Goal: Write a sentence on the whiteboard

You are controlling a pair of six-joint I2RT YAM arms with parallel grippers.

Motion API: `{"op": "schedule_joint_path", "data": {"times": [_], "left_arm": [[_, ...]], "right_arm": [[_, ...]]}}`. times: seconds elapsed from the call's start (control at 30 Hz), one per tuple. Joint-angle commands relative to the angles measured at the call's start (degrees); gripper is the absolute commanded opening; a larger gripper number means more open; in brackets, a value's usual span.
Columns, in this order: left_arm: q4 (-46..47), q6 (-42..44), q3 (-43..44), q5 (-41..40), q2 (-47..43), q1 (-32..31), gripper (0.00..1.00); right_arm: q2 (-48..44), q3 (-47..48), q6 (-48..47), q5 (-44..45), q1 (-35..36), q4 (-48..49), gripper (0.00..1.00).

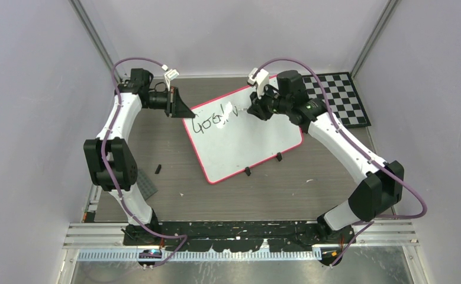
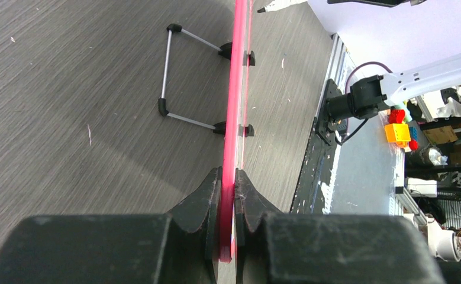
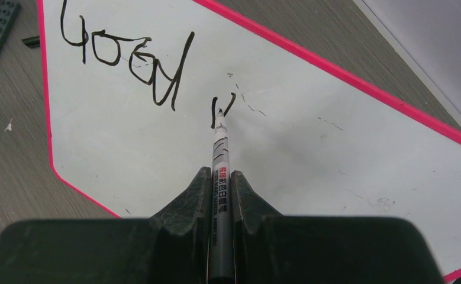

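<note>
1. Closest to the lens in the right wrist view is the right hand [image 3: 221, 175]. Its two fingers are closed on a marker [image 3: 221, 148], whose tip touches the whiteboard [image 3: 334, 160] at mid-frame, at the foot of a small "v".
2. The sentence [image 3: 130, 56] sits up and left of that tip: one word, roughly "Good", plus that single stroke.
3. At the bottom of the left wrist view, the left hand [image 2: 228, 177] pinches the board's red-pink rim, seen edge-on. A wire stand [image 2: 167, 71] juts from the board's back face at upper left.
4. Counted from above: one whiteboard, one marker, two hands, two black clip feet [image 1: 247, 171] on the board's lower edge, and one checkerboard mat [image 1: 340, 97] at upper right.
5. The board lies askew at mid-frame, with bare white right of and below the writing. The tabletop [image 1: 263, 198] runs open below the board. A grey studded plate [image 1: 146, 184] and a small black piece [image 1: 158, 169] lie lower left, apart from the board.
</note>
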Motion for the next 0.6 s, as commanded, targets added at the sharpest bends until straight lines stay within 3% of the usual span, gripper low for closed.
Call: {"op": "schedule_joint_path", "data": {"times": [0.0, 0.57], "left_arm": [[-2.11, 2.13, 2.16, -1.55, 0.27, -0.1, 0.0], [-2.07, 1.93, 2.88, -1.72, 0.93, -0.09, 0.0]], "right_arm": [[-4.22, -1.03, -0.09, -1.32, -0.17, 2.38, 0.0], [0.83, 2.37, -1.37, 3.2, -0.17, 2.08, 0.0]]}}
